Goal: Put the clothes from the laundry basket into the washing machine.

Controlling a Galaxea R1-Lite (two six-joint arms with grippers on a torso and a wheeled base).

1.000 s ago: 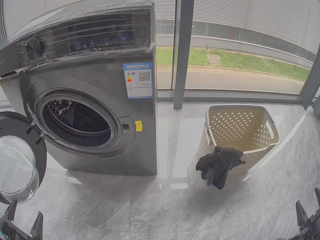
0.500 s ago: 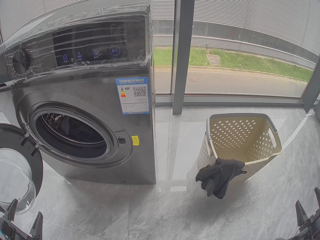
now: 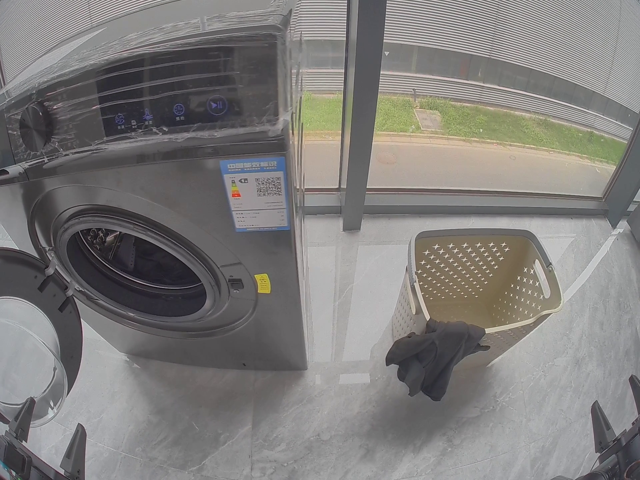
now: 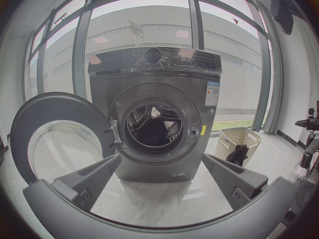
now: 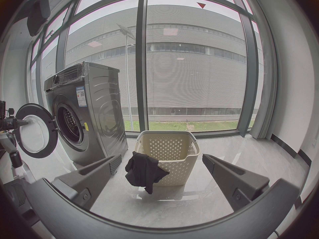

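A grey front-loading washing machine (image 3: 173,188) stands at the left with its round door (image 3: 30,341) swung open; dark clothing lies inside the drum (image 4: 154,131). To its right on the floor is a cream perforated laundry basket (image 3: 487,281) with a dark garment (image 3: 433,355) draped over its near rim. The basket (image 5: 167,156) and garment (image 5: 143,171) also face the right wrist camera. My left gripper (image 3: 47,438) is open at the lower left, short of the door. My right gripper (image 3: 617,411) is open at the lower right, apart from the basket.
Tall windows with a dark vertical frame post (image 3: 363,95) stand behind the machine and basket. Polished grey floor (image 3: 320,421) lies open between me and both. The open door juts out over the floor at the left.
The whole head view has shifted: the machine and basket appear larger and lower, so the camera moved closer. Both grippers keep their places in the picture.
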